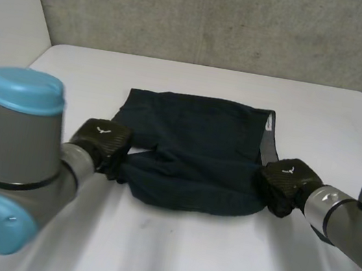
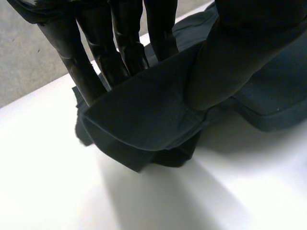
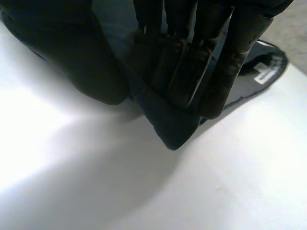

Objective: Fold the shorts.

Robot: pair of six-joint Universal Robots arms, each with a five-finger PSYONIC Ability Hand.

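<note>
- In the head view, the left hand (image 1: 102,142) and the right hand (image 1: 284,184) are turning their backs to the camera, and their fingers are lying hidden at the side edges of the shorts (image 1: 197,145).
- The left arm (image 1: 15,149) is blocking the near left part of the table (image 1: 169,245).
- In the left wrist view, the fingers (image 2: 96,43) are running down behind a raised fold of the cloth, which is hiding their tips. The thumb (image 2: 225,62) is pressing on the front of the fold, so the left hand is pinching the left edge of the shorts.
- In the right wrist view, the right hand is gripping a corner of the shorts between its thumb (image 3: 72,57) and its fingers (image 3: 192,67). The corner is poking out below the fingertips; whether it is touching the table cannot be told.
- A white label (image 3: 265,74) is showing beyond the right hand's fingers; its print is too small to read.
- The shorts are lying at the middle of the white table. They are dark, nearly black, and a near layer with a rounded near edge is lying doubled over the flat far part.
- A grey waistband (image 1: 270,140) is running along the right side of the shorts, just beyond the right hand.
</note>
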